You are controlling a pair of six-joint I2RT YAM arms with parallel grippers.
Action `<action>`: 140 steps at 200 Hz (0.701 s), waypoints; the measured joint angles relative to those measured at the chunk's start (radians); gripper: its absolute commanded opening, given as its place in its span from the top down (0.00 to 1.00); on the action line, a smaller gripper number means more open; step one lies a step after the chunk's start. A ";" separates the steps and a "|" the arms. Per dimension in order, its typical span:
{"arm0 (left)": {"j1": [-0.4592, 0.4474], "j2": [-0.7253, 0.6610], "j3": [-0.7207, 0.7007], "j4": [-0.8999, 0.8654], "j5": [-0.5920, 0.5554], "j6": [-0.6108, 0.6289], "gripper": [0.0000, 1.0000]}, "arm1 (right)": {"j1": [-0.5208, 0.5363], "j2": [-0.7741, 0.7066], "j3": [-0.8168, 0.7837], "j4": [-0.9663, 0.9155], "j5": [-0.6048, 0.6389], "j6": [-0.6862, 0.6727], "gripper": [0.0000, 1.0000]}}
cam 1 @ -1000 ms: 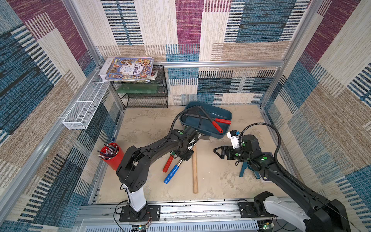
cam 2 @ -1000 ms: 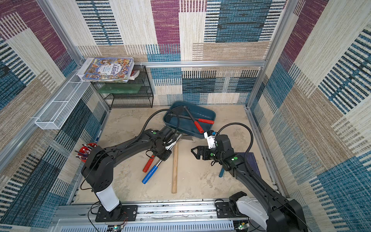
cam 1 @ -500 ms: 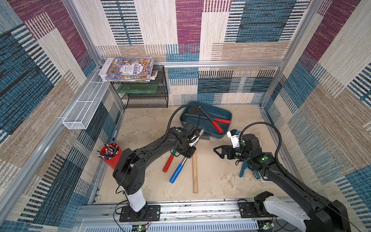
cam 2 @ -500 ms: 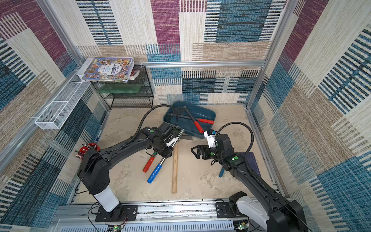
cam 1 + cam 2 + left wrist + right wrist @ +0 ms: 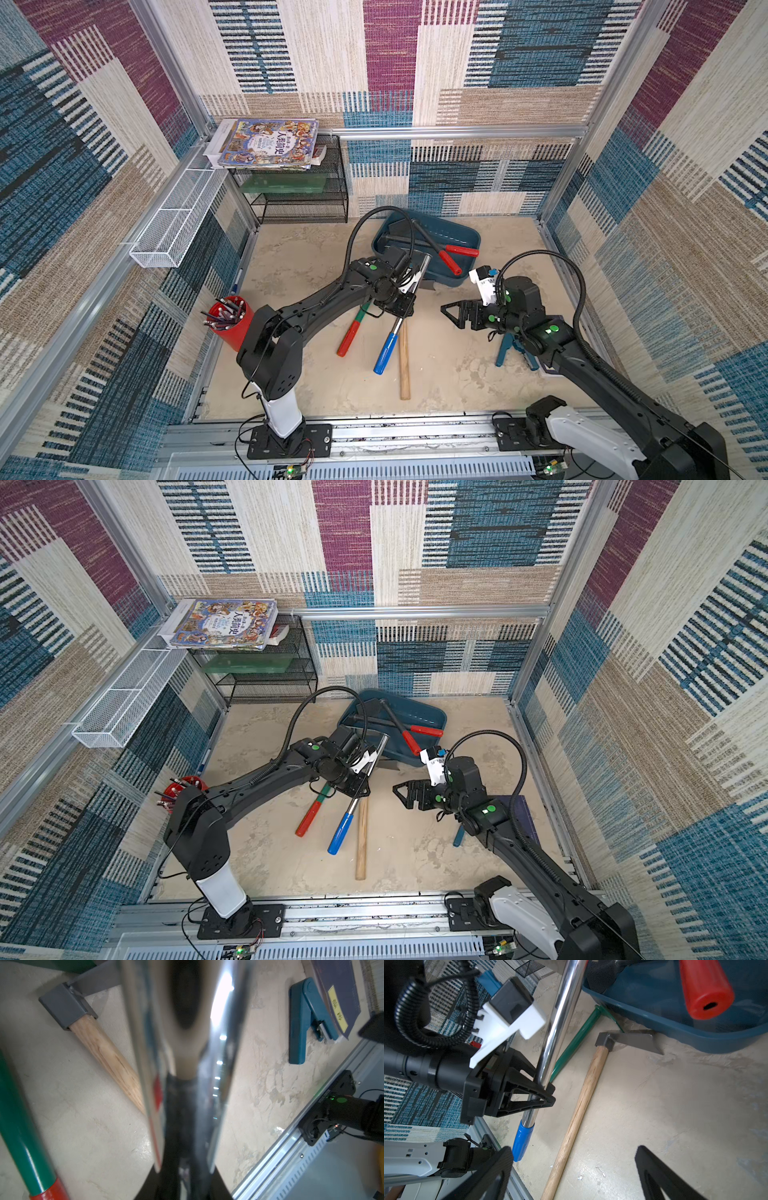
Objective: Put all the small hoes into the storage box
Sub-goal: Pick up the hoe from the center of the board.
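Top views: left tool (image 5: 401, 308) clamps the hoe (image 5: 385, 350) mid-shaft, head end at the box (image 5: 441, 281) rim, blue grip pointing away from the box. The right tool (image 5: 451, 313) gapes empty beside the box.

Left wrist: blurred shaft at centre.

Right wrist: the head is not clearly inside, so lowering and release are judged still to do.

storage box (image 5: 453, 235) teal-blue; chrome tool (image 5: 385, 351), blue grip; pen cup (image 5: 233, 330) red

Blurred chrome shaft (image 5: 220, 1053) at centre, perhaps gripped, wooden-handled tool (image 5: 104, 1053), green handle (image 5: 18, 1126), teal stapler (image 5: 305, 1022) beside book (image 5: 336, 991)
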 measured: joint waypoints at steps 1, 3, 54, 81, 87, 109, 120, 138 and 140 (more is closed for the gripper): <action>0.000 0.001 0.000 0.002 0.003 -0.001 1.00 | 0.000 0.000 0.000 0.000 0.000 -0.001 0.04; 0.000 0.001 0.001 0.004 0.005 -0.002 1.00 | 0.002 0.000 0.000 0.000 0.000 -0.002 0.05; 0.000 0.010 0.014 0.074 0.046 -0.059 1.00 | 0.025 -0.011 0.000 -0.001 -0.016 -0.013 0.04; 0.000 0.032 0.033 0.119 0.073 -0.099 1.00 | 0.030 -0.023 0.001 -0.006 -0.018 -0.024 0.04; 0.000 0.038 0.038 0.130 0.079 -0.107 1.00 | 0.030 -0.027 0.001 -0.008 -0.018 -0.027 0.04; 0.000 0.058 0.060 0.159 0.092 -0.151 1.00 | 0.031 -0.039 0.001 -0.010 -0.018 -0.031 0.04; 0.000 0.065 0.070 0.174 0.092 -0.159 1.00 | 0.031 -0.045 0.001 -0.015 -0.018 -0.032 0.04; 0.000 0.077 0.086 0.198 0.092 -0.179 1.00 | 0.031 -0.053 0.001 -0.019 -0.018 -0.035 0.04; 0.000 0.078 0.087 0.200 0.092 -0.181 1.00 | 0.031 -0.053 0.001 -0.019 -0.018 -0.035 0.04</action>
